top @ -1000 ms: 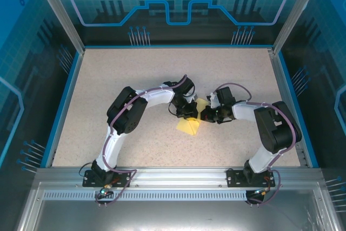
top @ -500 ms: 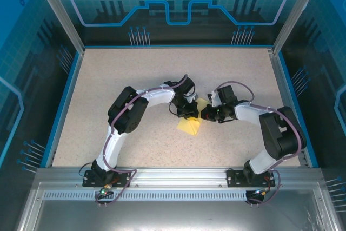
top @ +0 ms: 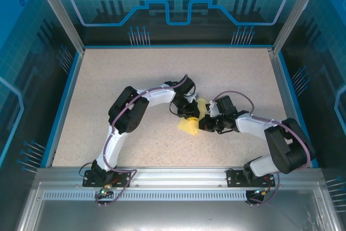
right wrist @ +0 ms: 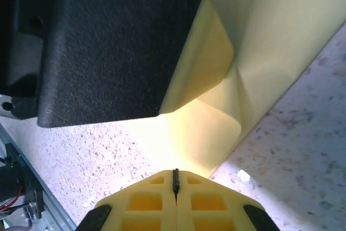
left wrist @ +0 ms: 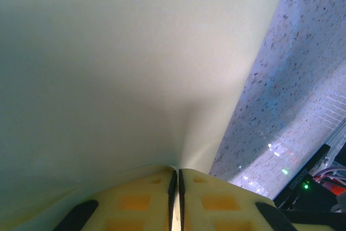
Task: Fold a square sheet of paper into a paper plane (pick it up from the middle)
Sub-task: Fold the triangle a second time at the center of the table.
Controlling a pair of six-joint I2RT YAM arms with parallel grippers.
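The pale-yellow square sheet of paper point(top: 189, 126), partly folded, sits mid-table between both grippers, one part raised point(top: 203, 104). My left gripper point(top: 190, 114) stands over it. In the left wrist view its jaws point(left wrist: 178, 170) are shut to a thin slit with the sheet point(left wrist: 119, 68) running into it. My right gripper point(top: 205, 124) comes in from the right. Its jaws point(right wrist: 175, 171) are shut tight, tips at the edge of a curled flap of the sheet point(right wrist: 208, 128). I cannot tell whether they pinch it. The left gripper's black body point(right wrist: 97, 41) looms close above.
The speckled table point(top: 124, 79) has a blue raised border point(top: 62, 106) on the left, back and right. An aluminium rail point(top: 173, 174) carrying both arm bases runs along the near edge. Transparent blue panels enclose the cell.
The right arm has swung toward the near edge, its gripper sliding nearer along the paper's right side. The left arm has hardly moved.
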